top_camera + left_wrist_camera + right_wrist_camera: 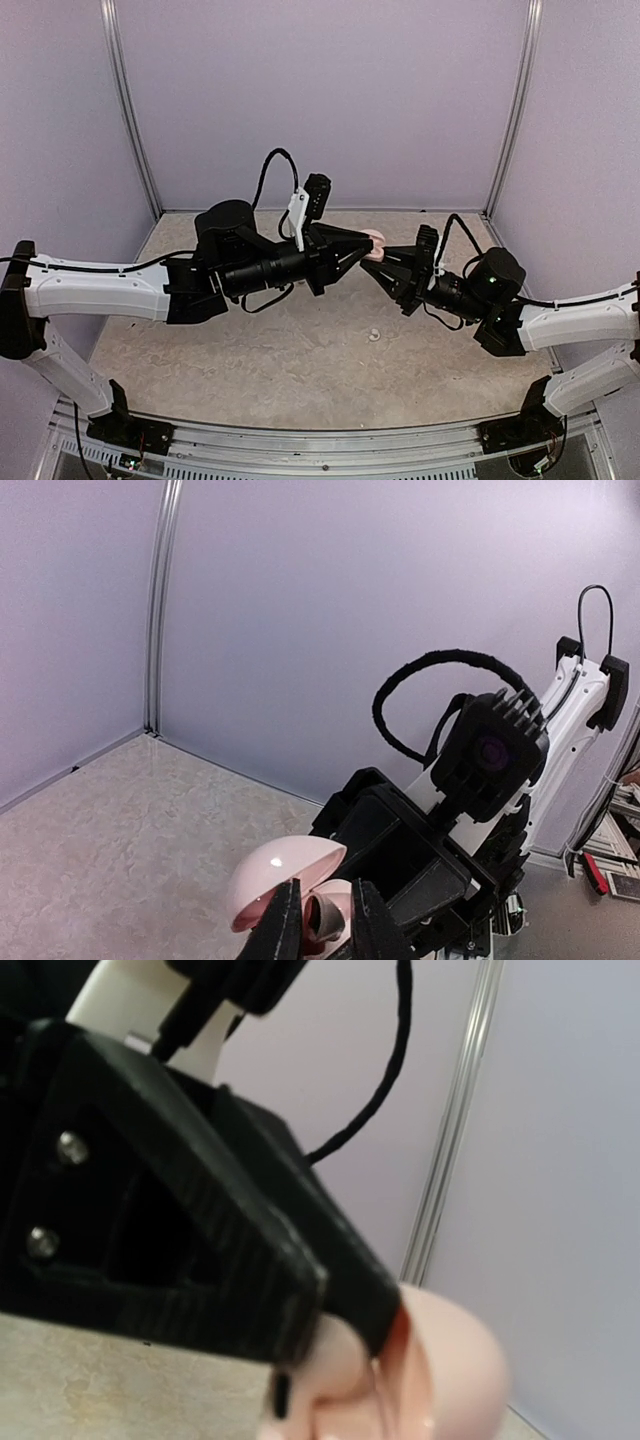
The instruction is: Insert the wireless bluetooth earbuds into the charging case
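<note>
Closest to the lens, in the left wrist view, the left gripper (pixel 327 927) pokes up from the bottom edge. Its two black fingers (pixel 284 925) stand a narrow gap apart with something small and greyish between them. Whether they pinch it or merely flank it, I cannot tell. Just behind them is the charging case (pixel 285 873), pink and glossy with its lid hinged open, raised above the table (pixel 200 350) near the middle of the workspace. To its right, the right gripper (pixel 383 262) is clamped on the case's lower half, offering it toward the other arm.

From where I stand, the buds look featherweight, hard and smooth, liable to squirt out of a pinch or roll away. I'd take one lightly across its widest part with the very fingertips. The case looks stiff and slick too, and is best held by its base, leaving the lid free.

Only the overhead view shows a loose earbud (pixel 374 336) lying on the table, well apart from both grippers and nearer the arm bases. Only the left wrist view shows the finger gap. The right wrist view is mostly filled by a blurred left finger (pixel 200 1240) close against the case.
</note>
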`<state>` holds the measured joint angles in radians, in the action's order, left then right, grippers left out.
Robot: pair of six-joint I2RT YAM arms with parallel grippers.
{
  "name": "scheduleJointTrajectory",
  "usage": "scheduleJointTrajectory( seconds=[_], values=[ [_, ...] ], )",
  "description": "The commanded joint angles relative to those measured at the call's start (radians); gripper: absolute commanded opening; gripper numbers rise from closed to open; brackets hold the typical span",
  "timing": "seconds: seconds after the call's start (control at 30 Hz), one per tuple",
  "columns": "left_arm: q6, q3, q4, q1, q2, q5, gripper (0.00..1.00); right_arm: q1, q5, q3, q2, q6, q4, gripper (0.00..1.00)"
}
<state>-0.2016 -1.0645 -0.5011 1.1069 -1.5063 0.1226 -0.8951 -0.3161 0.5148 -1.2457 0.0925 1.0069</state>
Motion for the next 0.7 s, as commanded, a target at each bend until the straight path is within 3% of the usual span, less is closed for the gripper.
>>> scheduleJointTrajectory(
  seconds=[0.0, 0.47, 0.67],
  values=[
    [0.034, -0.038, 0.064, 0.004, -0.015, -0.024, 0.23, -0.011, -0.025, 0.019, 0.007, 0.004, 0.022, 0.0],
    [0.142, -0.035, 0.163, 0.003, 0.079, -0.073, 0.38, -0.012, 0.019, 0.009, 0.018, -0.03, -0.041, 0.0],
    [0.329, -0.014, 0.324, -0.034, 0.168, 0.064, 0.54, -0.009, -0.043, 0.039, 0.05, -0.035, -0.19, 0.0]
  ],
)
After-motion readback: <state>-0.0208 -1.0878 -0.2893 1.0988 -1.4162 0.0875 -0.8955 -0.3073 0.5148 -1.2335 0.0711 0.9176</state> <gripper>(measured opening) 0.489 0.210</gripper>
